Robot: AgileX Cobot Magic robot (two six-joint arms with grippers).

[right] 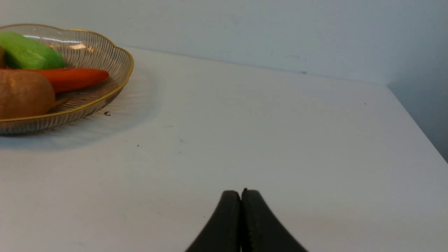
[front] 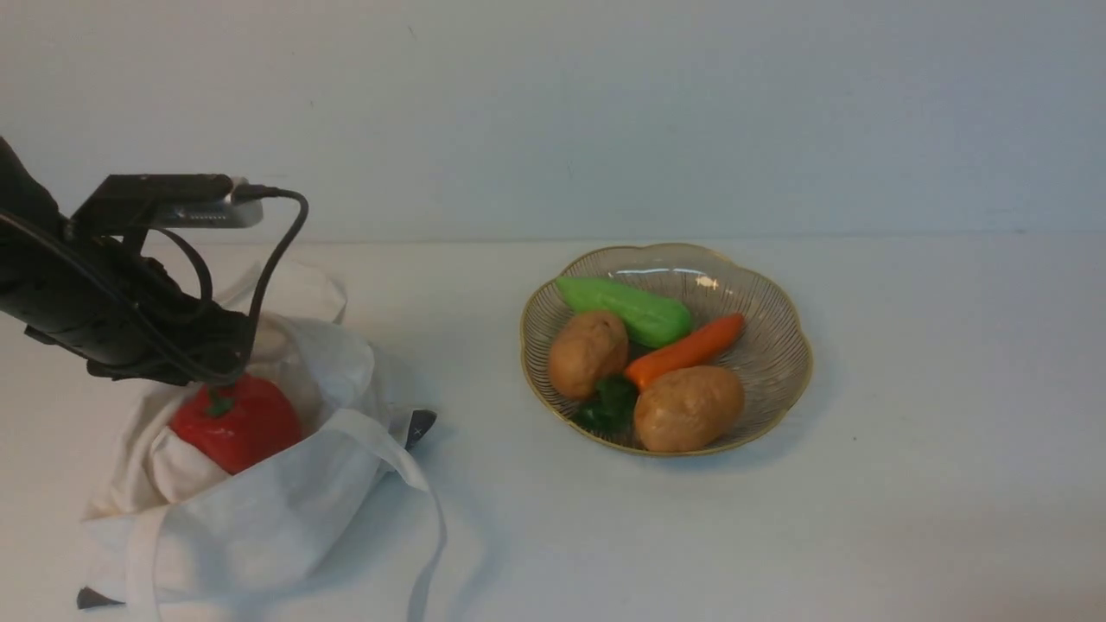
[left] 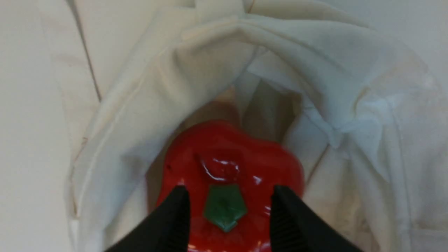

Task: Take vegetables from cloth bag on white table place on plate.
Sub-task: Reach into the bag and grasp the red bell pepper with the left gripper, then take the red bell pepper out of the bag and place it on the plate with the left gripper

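The red bell pepper [front: 238,425] with a green stem sits in the mouth of the off-white cloth bag [front: 259,510] at the left of the white table [front: 907,484]. My left gripper [front: 223,378] reaches down into the bag. In the left wrist view its gripper [left: 229,189] has one black finger on each side of the stem, half open at the pepper [left: 227,157] with bag fabric [left: 315,70] all round. The glass plate [front: 778,345] with a gold rim stands at the table's middle. My right gripper [right: 240,191] is shut and empty, low over bare table right of the plate [right: 115,70].
The plate holds a green cucumber [front: 626,309], an orange carrot [front: 687,350], two brown potatoes [front: 587,352] [front: 689,408] and a dark green item [front: 609,404]. A bag strap [front: 428,518] loops toward the front edge. A wall stands close behind the table.
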